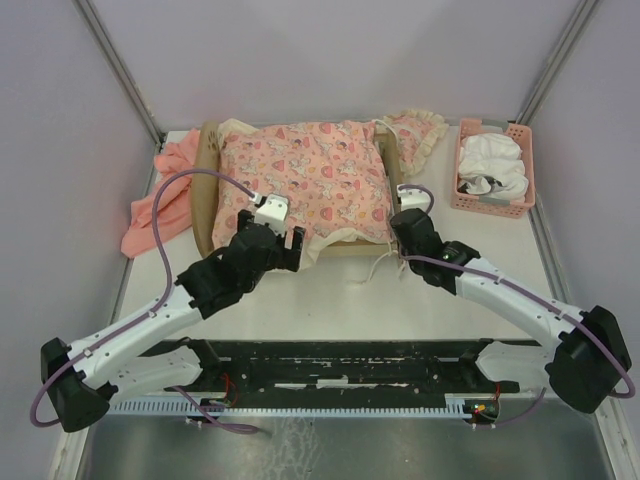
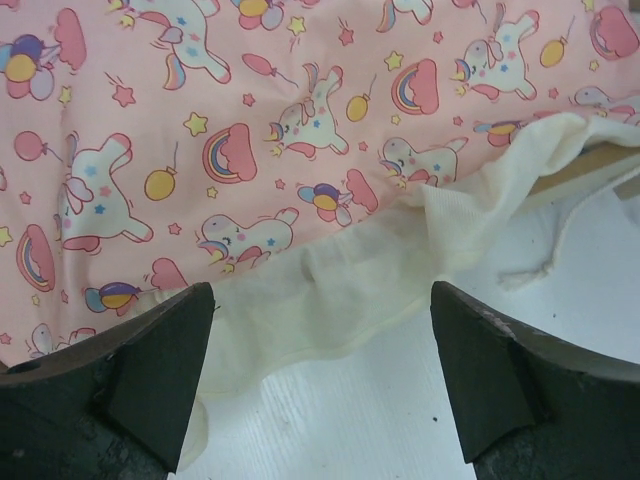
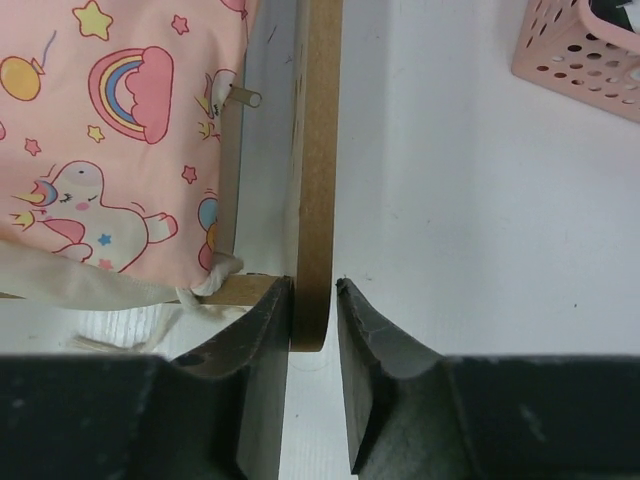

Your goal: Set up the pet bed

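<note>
The pet bed (image 1: 208, 180) is a light-wood frame at the table's middle back. A pink unicorn-print cushion (image 1: 305, 180) with a cream frill (image 2: 330, 300) covers its top. My left gripper (image 1: 272, 235) hovers at the cushion's front edge, open, with only frill and bare table between its fingers (image 2: 320, 330). My right gripper (image 1: 398, 207) is at the bed's front right corner. In the right wrist view it (image 3: 315, 290) is shut on the lower end of the bed's upright wooden end board (image 3: 315, 150). The bed's fabric base is hidden under the cushion.
A pink plastic basket (image 1: 493, 168) (image 3: 585, 50) holding white cloth stands at the back right. A salmon-pink cloth (image 1: 160, 200) lies bunched left of the bed. A small frilled pillow (image 1: 415, 135) sits behind the bed's right end. Cream ties (image 1: 380, 265) trail onto the table.
</note>
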Controlling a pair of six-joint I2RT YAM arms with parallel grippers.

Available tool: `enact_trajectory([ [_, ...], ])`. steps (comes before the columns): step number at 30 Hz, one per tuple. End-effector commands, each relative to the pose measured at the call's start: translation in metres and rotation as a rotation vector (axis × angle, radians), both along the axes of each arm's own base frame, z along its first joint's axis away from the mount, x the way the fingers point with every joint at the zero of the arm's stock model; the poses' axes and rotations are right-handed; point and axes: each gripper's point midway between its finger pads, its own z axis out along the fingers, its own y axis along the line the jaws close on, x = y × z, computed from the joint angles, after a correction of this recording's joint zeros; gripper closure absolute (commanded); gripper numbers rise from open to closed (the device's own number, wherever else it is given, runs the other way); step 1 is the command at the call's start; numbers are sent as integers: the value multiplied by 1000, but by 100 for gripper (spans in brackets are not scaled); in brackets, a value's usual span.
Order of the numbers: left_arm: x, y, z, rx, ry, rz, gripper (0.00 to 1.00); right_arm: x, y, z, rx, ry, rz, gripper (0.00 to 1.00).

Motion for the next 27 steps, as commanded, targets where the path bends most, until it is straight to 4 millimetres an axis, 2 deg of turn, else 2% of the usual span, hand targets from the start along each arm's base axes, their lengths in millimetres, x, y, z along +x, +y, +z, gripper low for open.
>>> enact_trajectory([
  [1,-9,-20,-4,-34,45,-118,6,-6,-35,14,-102,-18,-80,71],
  [7,-12,-39,-16,-31,108,-189,11,-30,-70,5,-137,14,-160,74],
  [10,-13,-49,-15,-43,120,-232,14,-39,-86,10,-143,-1,-216,74],
  [15,-11,-52,-9,-38,120,-240,19,-48,-90,49,-118,-41,-185,51],
  [17,-11,-49,-6,-51,132,-207,19,-49,-80,66,-93,-42,-99,44],
  [19,-10,-42,2,-69,141,-145,19,-49,-60,78,-52,-48,35,39],
  [24,-9,-23,25,-84,111,-53,16,-51,18,98,97,-121,476,35],
  [27,-14,-10,48,-139,56,-22,15,-49,58,118,182,-258,641,35],
])
